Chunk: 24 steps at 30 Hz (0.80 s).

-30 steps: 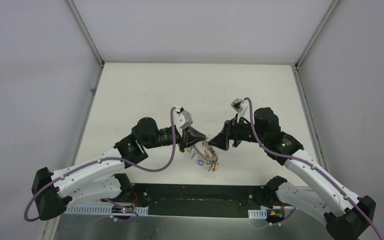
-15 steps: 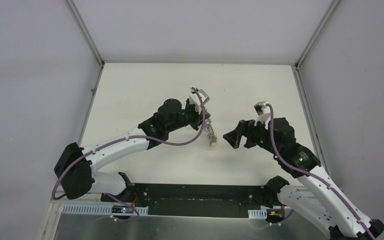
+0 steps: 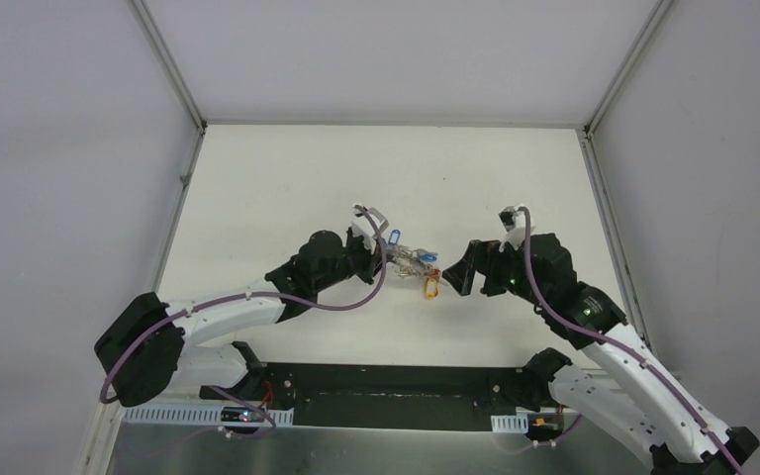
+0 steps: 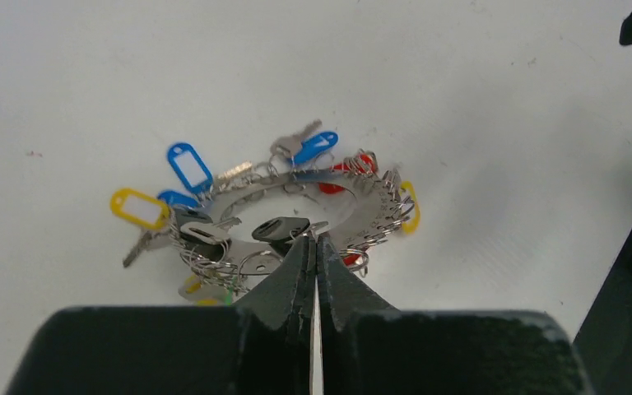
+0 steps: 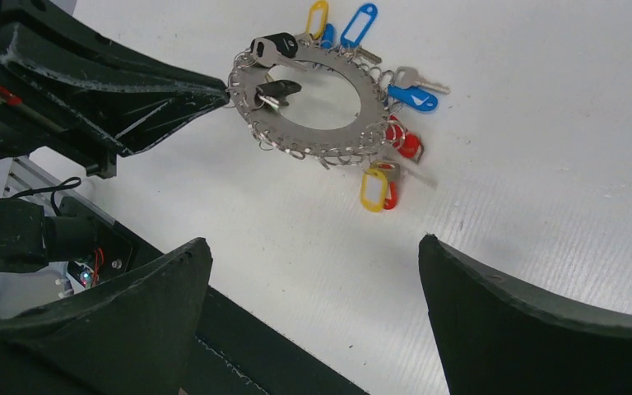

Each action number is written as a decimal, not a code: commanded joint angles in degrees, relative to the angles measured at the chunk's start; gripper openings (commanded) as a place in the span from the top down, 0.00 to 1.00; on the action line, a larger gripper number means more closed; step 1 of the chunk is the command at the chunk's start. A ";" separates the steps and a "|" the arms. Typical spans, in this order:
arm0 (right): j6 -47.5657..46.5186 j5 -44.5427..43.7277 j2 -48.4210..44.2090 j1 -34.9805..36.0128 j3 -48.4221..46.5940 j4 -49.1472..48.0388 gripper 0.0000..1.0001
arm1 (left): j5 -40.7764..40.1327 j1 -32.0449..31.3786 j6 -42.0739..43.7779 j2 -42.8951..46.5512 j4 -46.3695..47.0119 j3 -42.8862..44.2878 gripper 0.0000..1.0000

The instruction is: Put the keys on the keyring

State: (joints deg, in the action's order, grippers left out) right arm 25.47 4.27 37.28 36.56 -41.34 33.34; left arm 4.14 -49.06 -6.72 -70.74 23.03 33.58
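Keyring (image 4: 362,207) pinched at its rim by clenched left gripper (image 4: 313,239), likely to lay it down. Right gripper (image 5: 314,243) gapes empty just right of it.

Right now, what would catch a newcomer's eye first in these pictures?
The big silver keyring, fringed with keys and blue, yellow and red tags, stands out at the centre of the white table. The left gripper is shut on its rim, with a black-headed key in the ring's hole beside the fingertips. The right gripper hangs wide open nearby, holding nothing.
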 commanded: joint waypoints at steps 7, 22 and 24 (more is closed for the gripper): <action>1.18 3.07 2.92 -0.27 0.71 -3.03 0.00 | -2.47 0.13 -6.60 13.08 -8.49 -6.75 0.73; -2.22 8.84 9.50 -3.25 -0.16 -5.61 0.00 | 5.22 6.27 -13.94 13.08 -23.84 0.65 0.05; -2.82 9.82 10.26 -5.44 -0.02 -5.37 0.00 | 8.79 10.81 -15.90 12.87 -23.20 0.02 0.02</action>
State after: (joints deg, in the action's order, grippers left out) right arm 24.62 11.49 46.46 33.95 -40.56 30.74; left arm 6.22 -44.45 -18.31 -57.23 0.56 31.92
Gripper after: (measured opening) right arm 0.995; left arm 0.957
